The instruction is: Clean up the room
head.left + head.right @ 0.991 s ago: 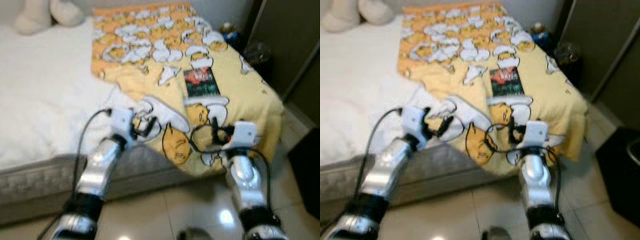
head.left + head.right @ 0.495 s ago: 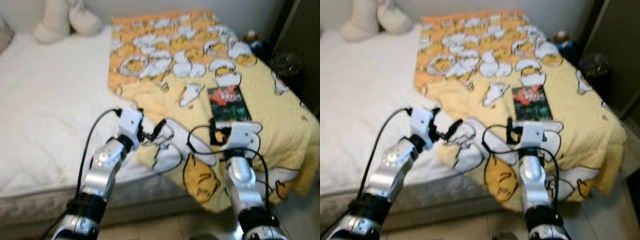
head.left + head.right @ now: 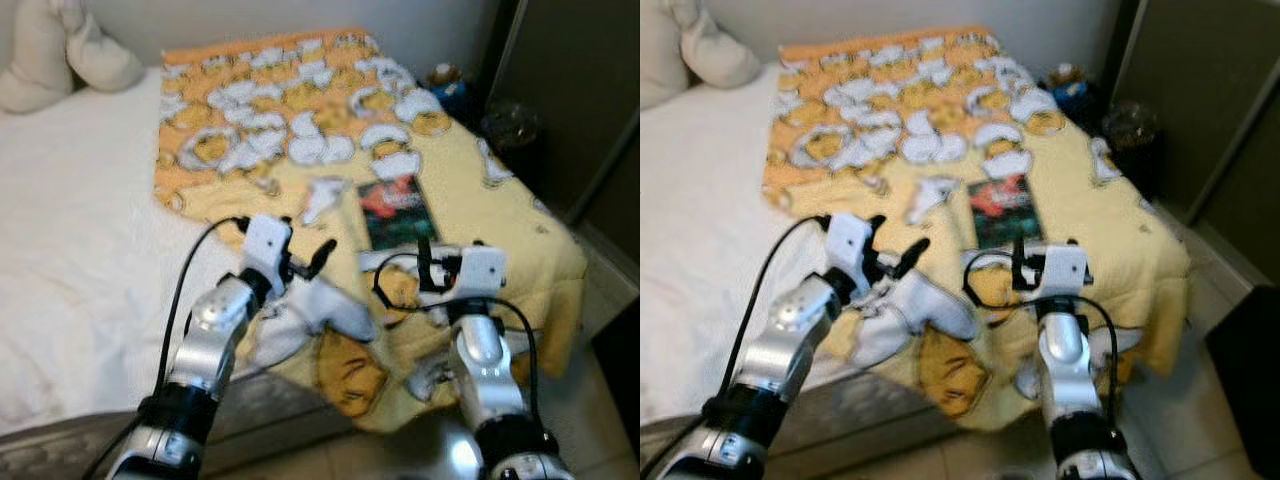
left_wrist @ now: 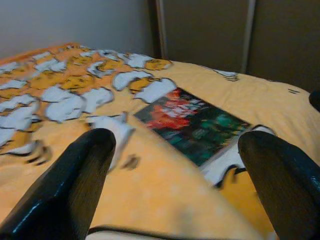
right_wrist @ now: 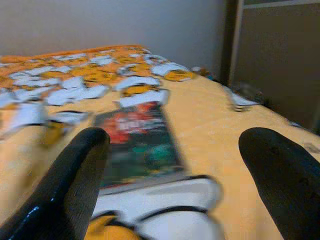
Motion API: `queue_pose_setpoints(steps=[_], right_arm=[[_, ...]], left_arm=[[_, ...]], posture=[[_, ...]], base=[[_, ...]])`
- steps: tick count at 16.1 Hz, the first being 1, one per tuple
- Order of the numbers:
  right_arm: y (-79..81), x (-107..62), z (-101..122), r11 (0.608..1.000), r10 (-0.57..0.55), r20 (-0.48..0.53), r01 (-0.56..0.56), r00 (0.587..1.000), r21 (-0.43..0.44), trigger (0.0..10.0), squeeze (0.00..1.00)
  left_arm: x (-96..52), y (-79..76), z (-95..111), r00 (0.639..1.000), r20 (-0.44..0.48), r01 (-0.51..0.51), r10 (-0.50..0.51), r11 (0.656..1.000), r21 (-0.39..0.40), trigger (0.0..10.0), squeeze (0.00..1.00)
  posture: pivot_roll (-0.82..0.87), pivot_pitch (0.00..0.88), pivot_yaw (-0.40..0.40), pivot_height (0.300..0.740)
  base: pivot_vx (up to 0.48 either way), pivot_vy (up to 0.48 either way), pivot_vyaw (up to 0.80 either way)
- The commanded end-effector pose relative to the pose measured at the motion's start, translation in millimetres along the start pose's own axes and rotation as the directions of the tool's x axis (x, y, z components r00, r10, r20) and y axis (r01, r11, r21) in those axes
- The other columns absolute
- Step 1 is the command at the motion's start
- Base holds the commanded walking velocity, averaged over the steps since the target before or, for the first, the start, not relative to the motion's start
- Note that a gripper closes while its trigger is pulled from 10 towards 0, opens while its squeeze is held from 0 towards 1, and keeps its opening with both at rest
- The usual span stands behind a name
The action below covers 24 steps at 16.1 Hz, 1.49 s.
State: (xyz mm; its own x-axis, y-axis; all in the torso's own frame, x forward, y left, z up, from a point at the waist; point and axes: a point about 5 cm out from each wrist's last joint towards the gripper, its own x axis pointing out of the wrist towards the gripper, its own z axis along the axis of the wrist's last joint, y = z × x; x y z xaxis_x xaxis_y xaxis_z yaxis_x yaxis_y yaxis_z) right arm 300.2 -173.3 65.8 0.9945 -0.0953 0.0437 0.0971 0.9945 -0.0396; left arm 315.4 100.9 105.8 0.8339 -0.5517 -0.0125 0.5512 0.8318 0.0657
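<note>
Closing in on the bed [image 3: 70, 290], we swung the head camera between half a second ago and now, so the whole scene slid, while both arms stayed raised over the near edge of the yellow egg-character blanket [image 3: 500, 215]. Our target, the book [image 3: 392, 209] with the dark red-and-green cover, lay flat on that blanket, toward the bed's right side and well back from the foot edge. In the head views the left gripper [image 3: 312, 262] hovered over the blanket's near-left corner, fingers spread wide and holding nothing; in its wrist view the book [image 4: 192, 122] sat ahead between the two fingers. The right gripper [image 5: 175, 165] was just short of the book's near end, also spread and empty, with the cover framed ahead. We judged the approach nearly finished: the right arm looked best placed, but a flat book on soft bedding could be awkward to pinch. A cream stuffed toy [image 3: 55, 55] rested at the far left corner.
</note>
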Motion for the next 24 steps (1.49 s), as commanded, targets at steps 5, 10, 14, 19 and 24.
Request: queue_pose_setpoints(steps=[5,10,14,19,24], right_arm=[[0.6,2.4,5.0,1.0,-0.002,0.02,0.002,1.0,0.003,10.0,0.0],[8.2,-11.6,9.2,0.995,0.094,0.059,-0.092,0.994,-0.049,10.0,0.0],[-6.5,-23.1,3.6,0.992,0.096,0.023,-0.094,0.995,-0.078,10.0,0.0],[-5.6,-32.2,2.3,0.992,0.103,0.008,-0.102,0.995,-0.076,10.0,0.0],[-1.6,-31.7,3.0,0.991,0.117,-0.01,-0.117,0.993,-0.066,10.0,0.0]], left_arm=[[1.7,-1.0,-0.7,1.0,-0.009,0.007,-0.007,1.0,-0.019,10.0,0.0],[-3.7,18.8,-21.7,0.975,-0.106,-0.217,0.195,0.939,-0.265,10.0,0.0],[-6.5,21.4,-40.4,0.923,-0.189,-0.384,0.336,0.848,-0.366,10.0,0.0],[5.1,11.5,-37.9,0.958,-0.181,-0.271,0.224,0.915,-0.301,10.0,0.0],[14.7,13.0,-25.9,0.967,-0.131,-0.247,0.22,0.933,-0.261,10.0,0.0]], posture=[[-0.1,0.0,0.076,0.74],[-0.14,0.0,0.077,0.74],[-0.19,0.0,0.071,0.74],[-0.19,0.0,0.068,0.74],[-0.18,0.0,0.056,0.74]], base=[[0.349,-0.273,0.0],[0.096,0.0,0.0],[0.0,0.0,0.0],[0.0,0.0,0.0],[0.132,-0.061,0.0]])
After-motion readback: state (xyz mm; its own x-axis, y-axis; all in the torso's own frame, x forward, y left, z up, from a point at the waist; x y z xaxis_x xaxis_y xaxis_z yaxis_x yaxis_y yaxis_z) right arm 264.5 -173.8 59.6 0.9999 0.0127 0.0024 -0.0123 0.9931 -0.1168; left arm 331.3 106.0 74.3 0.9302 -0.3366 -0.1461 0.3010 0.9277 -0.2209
